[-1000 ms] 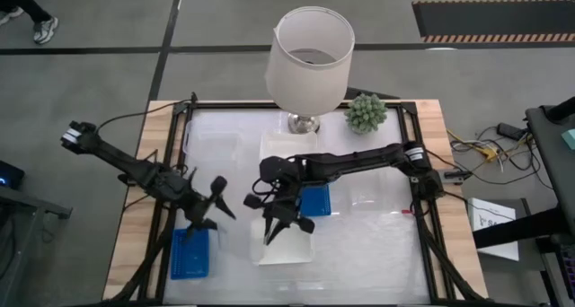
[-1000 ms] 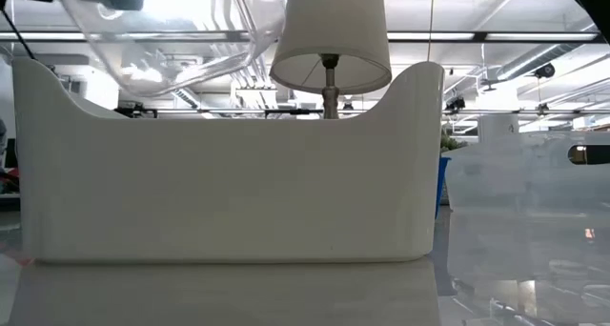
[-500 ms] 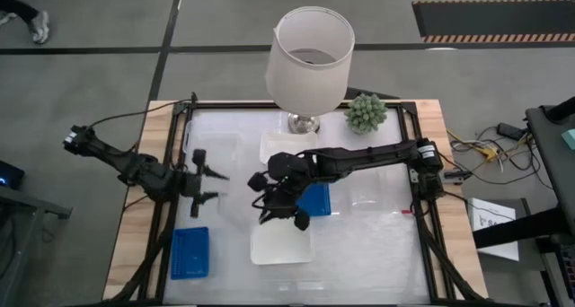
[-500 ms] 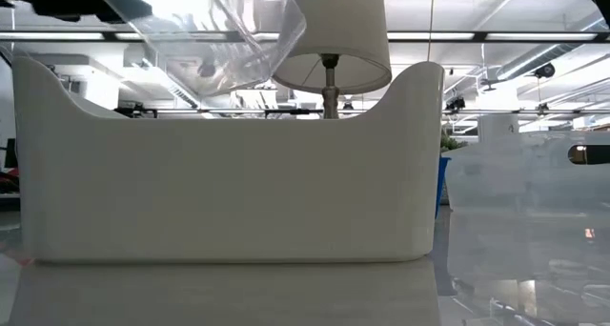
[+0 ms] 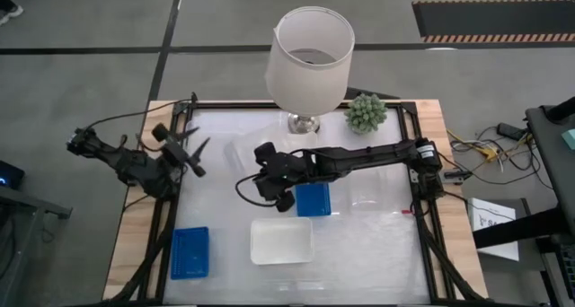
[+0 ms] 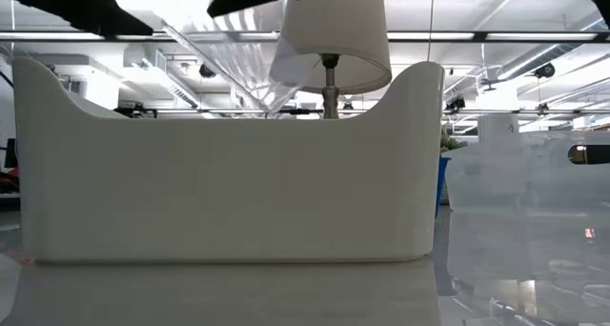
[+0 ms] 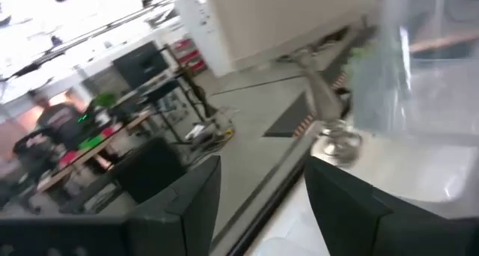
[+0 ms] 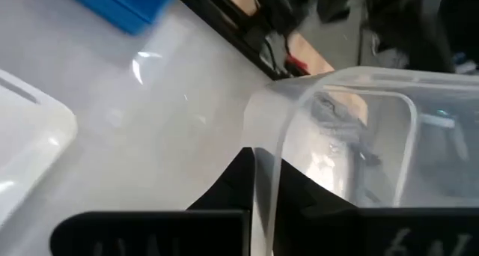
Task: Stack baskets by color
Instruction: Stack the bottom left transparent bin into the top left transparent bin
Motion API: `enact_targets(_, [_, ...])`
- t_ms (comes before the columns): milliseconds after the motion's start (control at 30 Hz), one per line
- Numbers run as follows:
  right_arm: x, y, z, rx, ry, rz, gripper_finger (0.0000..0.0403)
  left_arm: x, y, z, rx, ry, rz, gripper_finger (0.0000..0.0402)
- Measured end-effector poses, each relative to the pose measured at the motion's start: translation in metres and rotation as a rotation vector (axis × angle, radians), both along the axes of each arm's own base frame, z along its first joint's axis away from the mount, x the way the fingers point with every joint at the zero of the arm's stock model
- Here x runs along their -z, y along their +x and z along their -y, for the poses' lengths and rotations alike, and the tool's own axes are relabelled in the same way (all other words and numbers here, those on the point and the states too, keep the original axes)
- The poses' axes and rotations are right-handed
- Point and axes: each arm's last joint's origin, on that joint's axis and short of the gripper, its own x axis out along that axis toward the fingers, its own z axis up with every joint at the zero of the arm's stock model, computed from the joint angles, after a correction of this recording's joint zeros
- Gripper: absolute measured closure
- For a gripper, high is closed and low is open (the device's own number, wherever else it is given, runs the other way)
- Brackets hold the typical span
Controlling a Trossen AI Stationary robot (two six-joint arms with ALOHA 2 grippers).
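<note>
Right claw (image 5: 269,177), clamped on a clear container (image 8: 352,129), has moved away from the white basket (image 5: 282,241) now lying just below; left claw (image 5: 180,150), open, has retreated to the table's (image 5: 377,253) edge.

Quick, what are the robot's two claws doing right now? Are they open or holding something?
Left gripper: open, holding nothing, at the table's left edge.
Right gripper: shut on the wall of the clear container, lifted above the table's middle.
</note>
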Motion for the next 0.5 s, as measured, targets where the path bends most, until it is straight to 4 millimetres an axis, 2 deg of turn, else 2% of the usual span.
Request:
enact_targets(233, [-0.004, 0.003, 0.002, 0.023, 0.016, 0.048, 0.0394, -0.004, -0.009, -0.005, -0.025, -0.028, 0.059, 0.0223])
enact_targets(333, [-0.004, 0.010, 0.003, 0.028, 0.021, 0.116, 0.0394, -0.006, -0.013, -0.007, -0.042, -0.046, 0.097, 0.0223])
enact_targets(500, [0.018, 0.035, 0.015, 0.030, -0.010, 0.196, 0.0394, -0.020, -0.020, -0.011, -0.097, -0.101, 0.231, 0.0223])
